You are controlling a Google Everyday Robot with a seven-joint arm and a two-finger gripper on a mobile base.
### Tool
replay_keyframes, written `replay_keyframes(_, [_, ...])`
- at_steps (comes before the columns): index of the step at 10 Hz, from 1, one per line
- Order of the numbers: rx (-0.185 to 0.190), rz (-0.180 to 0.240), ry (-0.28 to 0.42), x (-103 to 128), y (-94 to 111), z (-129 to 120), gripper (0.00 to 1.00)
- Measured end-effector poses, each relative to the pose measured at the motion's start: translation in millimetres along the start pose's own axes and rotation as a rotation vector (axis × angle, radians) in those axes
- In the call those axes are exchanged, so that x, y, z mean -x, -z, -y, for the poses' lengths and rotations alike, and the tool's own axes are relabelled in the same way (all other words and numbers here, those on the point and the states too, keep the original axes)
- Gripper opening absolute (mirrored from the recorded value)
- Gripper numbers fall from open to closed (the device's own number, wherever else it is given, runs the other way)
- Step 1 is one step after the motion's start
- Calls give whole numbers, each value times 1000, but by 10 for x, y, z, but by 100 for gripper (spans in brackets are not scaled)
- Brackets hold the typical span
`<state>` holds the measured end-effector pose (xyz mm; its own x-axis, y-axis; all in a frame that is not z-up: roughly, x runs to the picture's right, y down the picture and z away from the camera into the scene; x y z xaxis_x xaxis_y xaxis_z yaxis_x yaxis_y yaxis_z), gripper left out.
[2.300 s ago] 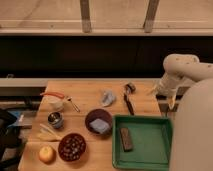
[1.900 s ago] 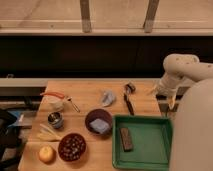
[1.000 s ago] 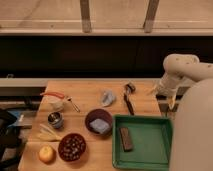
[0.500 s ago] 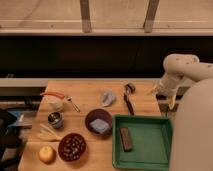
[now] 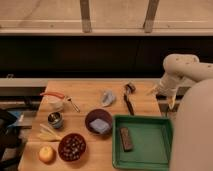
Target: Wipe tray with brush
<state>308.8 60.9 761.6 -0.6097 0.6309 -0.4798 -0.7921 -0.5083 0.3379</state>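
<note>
Tray (image 5: 150, 144) of green plastic lies flat on the near right corner of the wooden surface (image 5: 90, 91), its raised rim close to the surface's right edge. A short brown block (image 5: 126, 139) lies inside it, toward the left wall, its long side running front to back. The rest of the tray floor shows bare green.

The brush (image 5: 128, 102) lies on the wood just beyond the tray's far left corner and outside the rim. Its slim black handle points toward the tray and its dark rounded head points away, toward the back edge of the surface. Nothing grips it.

The claw (image 5: 161, 95) hangs from the white arm at the right edge of the surface, beyond the tray's far right corner and to the right of the brush. Its two fingers stand wide apart with nothing between them, and it is apart from both the brush and the tray.

A dark purple bowl (image 5: 98, 121) holding a pale blue pad sits just left of the tray. A crumpled pale wrapper (image 5: 107, 96) lies behind that bowl, left of the brush. Further left are a small metal cup (image 5: 55, 120), a white bowl (image 5: 54, 102) with a red-handled tool across it, and some yellow strips (image 5: 47, 134). At the near edge sit a dark bowl (image 5: 72, 146) of small brown pieces and a round yellow fruit (image 5: 46, 154).
</note>
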Motion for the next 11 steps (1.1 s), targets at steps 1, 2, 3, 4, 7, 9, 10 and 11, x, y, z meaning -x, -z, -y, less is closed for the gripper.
replay_keyframes(1, [8,36,20,23,34,-79,80])
replay_keyframes(2, [26,58,39,27,30,-236,80])
replay_keyframes(3, [44,71,60,26,17,-394,80])
replay_keyframes(4, [75,84,89,34,13,-576,80])
replay_keyframes(7, [110,95,203,-16,-39,-861,80])
replay_keyframes(9, [118,110,280,-88,-37,-957,80])
replay_keyframes(10, [116,112,278,-77,-37,-932,80])
replay_keyframes(11, [115,113,278,-75,-37,-929,80])
